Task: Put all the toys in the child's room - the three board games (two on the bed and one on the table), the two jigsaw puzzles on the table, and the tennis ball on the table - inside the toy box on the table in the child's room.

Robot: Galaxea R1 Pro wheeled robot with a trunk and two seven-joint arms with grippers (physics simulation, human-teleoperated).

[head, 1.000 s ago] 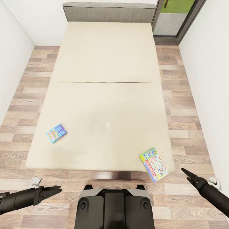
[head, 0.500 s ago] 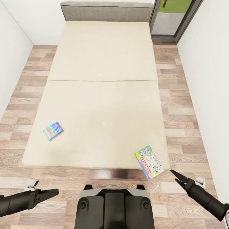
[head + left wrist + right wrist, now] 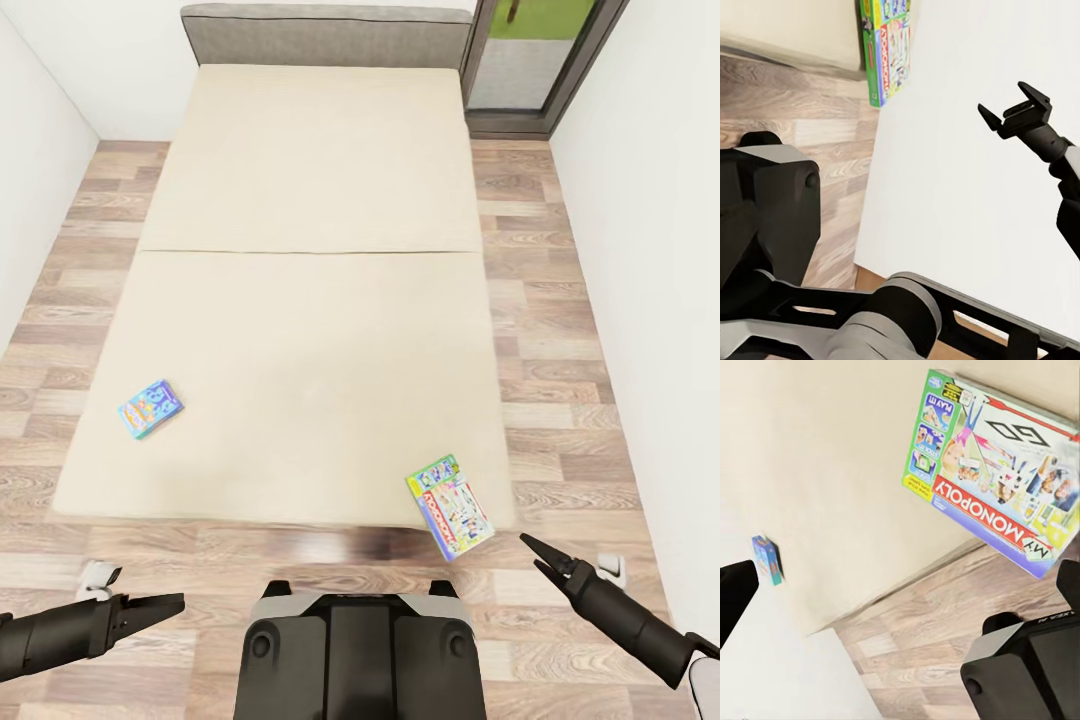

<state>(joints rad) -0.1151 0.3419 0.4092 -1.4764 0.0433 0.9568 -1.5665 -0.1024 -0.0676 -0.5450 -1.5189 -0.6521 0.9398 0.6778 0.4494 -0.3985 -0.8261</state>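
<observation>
**Two board games on the bed, both grippers empty**

A cream bed [image 3: 300,300] with a grey headboard [image 3: 320,35] stands on a wood-plank floor [image 3: 560,400], between white walls. Two board games lie flat on the mattress near its foot edge. The larger one, lettered MY MONOPOLY [image 3: 449,504] [image 3: 1001,514], sits at the right foot corner and overhangs the edge. A smaller blue game box [image 3: 150,407] [image 3: 766,559] lies near the left side of the bed, well apart from the first.

The left gripper [image 3: 165,604] hangs over the floor below the foot of the bed, its jaws narrow with nothing between them. The right gripper [image 3: 535,553] [image 3: 1016,112] hangs over the floor near the Monopoly box without touching it, its jaws parted and empty. The robot's dark base [image 3: 360,650] faces the foot of the bed.
</observation>
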